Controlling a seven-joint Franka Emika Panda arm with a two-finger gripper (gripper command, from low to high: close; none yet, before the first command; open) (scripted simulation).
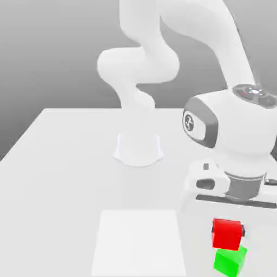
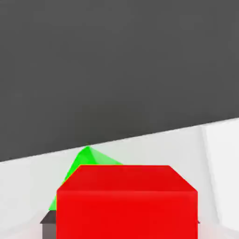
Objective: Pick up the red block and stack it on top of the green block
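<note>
Red block [image 1: 226, 234] gripped above its green partner, ready for alignment and lowering.
The gripper [image 1: 228, 229] has it clasped between both fingers; the green block [image 1: 230, 261] sits beneath on the table [image 1: 59, 216], turned at a different angle. Best to centre over it first, perhaps twisting to match faces, then descend gently and let go only once seated. Whether they already touch is hard to tell.
</note>
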